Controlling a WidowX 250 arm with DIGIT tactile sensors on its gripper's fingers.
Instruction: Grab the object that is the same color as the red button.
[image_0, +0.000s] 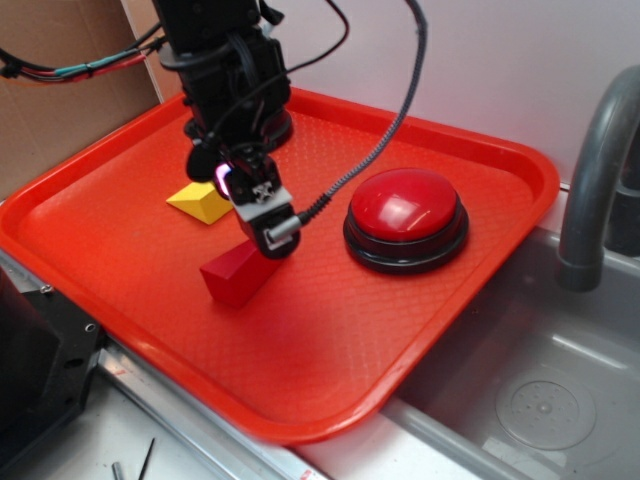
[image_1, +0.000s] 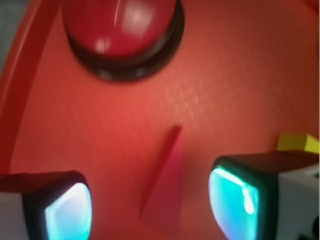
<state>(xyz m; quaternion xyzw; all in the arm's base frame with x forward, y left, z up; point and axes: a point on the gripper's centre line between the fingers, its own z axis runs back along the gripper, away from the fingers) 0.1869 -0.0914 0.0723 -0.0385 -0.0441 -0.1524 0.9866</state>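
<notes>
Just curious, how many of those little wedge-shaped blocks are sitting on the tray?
2: a red wedge block below the end effector, and a yellow wedge block behind it. Others may be hidden by the arm.

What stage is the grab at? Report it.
Done: the end effector is over the red wedge block, matching the red button. In hand: open fingers hover above the block. Left: lowering, closing and lifting; the block lies on the tray.

Glossy red button (image_0: 405, 205); matte red wedge (image_0: 238, 274); textured plastic tray (image_0: 330, 350)
</notes>
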